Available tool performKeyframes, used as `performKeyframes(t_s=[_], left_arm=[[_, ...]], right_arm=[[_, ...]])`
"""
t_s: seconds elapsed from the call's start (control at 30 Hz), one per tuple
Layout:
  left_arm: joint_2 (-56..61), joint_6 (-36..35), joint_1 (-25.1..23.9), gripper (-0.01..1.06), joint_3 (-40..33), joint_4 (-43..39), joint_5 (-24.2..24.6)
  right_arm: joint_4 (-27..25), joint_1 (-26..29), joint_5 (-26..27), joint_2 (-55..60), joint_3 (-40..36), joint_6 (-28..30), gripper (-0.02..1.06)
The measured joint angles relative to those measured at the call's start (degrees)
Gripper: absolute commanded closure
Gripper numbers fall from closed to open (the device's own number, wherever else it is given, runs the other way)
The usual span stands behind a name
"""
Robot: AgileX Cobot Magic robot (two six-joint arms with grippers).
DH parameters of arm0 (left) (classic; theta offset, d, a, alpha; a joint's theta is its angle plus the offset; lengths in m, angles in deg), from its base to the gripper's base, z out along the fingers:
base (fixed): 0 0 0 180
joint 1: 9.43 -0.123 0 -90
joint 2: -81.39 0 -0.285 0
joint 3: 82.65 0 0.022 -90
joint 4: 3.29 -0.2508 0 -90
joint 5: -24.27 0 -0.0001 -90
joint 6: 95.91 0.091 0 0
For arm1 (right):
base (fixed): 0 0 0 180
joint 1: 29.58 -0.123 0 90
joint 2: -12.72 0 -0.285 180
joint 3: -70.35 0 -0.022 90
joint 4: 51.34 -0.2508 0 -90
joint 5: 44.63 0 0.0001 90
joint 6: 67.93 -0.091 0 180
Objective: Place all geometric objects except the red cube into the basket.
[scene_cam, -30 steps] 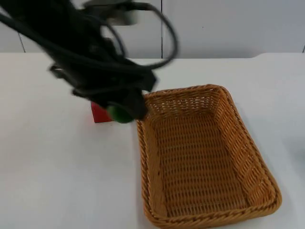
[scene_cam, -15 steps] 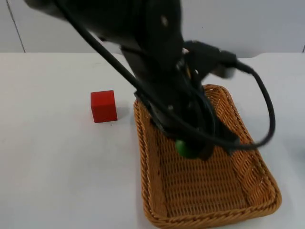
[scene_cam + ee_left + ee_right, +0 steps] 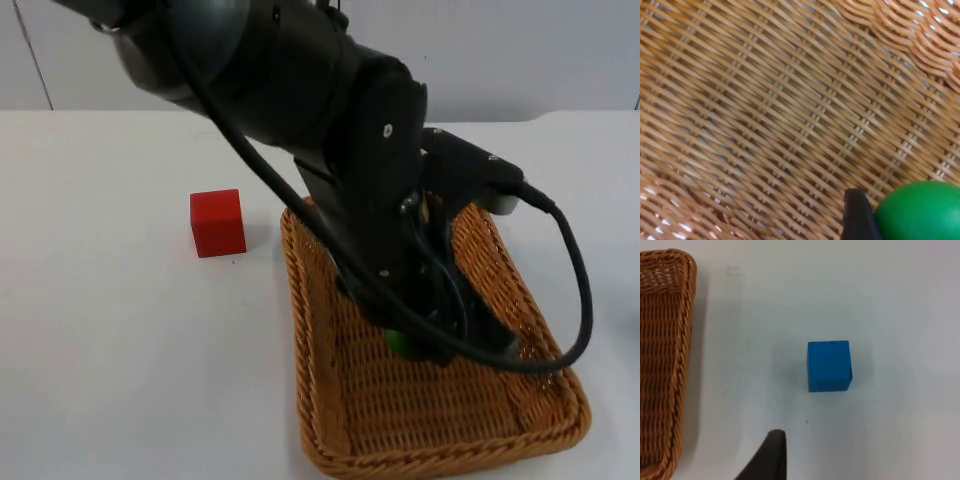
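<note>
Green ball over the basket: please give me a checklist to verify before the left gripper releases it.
1. Green ball held by left gripper: ok.
2. Ball above basket floor, inside the rim: ok.
3. Ball low enough to drop without bouncing: cannot tell.
4. Red cube outside the basket on the table: ok.
5. Blue cube not yet in the basket, beside it: ok.
6. Right gripper waits above the table: ok.
</note>
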Motion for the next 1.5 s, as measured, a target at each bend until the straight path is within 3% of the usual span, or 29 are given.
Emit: performKeyframes(t_s=[0.03,0.13,0.4,0.6,0.8,1.27,1.4,1.5], left_arm=[[-0.2,0.0,0.0,0.79,0.0,0.0,-0.3],[-0.8,-0.1,0.0,0.6,0.0,0.0,-0.8],[-2.2,-0.1,0.0,0.34,0.0,0.0,-0.6],[-2.2,-0.1,0.0,0.33,0.5,0.7,2.2],[2.1,-0.1,0.0,0.33,3.6,3.1,12.2],[16.4,-0.4,-0.1,0.33,2.1,-0.4,15.5],[18.3,-2.1,-2.5,0.33,-1.6,-0.7,15.4],[21.0,-3.6,-8.0,0.33,-6.4,-0.9,14.6]], right_arm=[[0.0,0.0,0.0,0.0,0.0,0.0,-0.01],[0.0,0.0,0.0,0.0,0.0,-0.2,-0.01],[0.0,0.0,0.0,0.0,0.0,-0.2,-0.01],[0.0,0.0,0.0,0.0,0.0,-0.5,-0.01],[0.0,0.0,0.0,0.0,0.0,-0.5,-0.01],[0.0,0.0,0.0,0.0,0.0,-0.5,-0.01],[0.0,0.0,0.0,0.0,0.0,-0.5,-0.01],[0.0,0.0,0.0,0.0,0.0,-0.5,-0.01]])
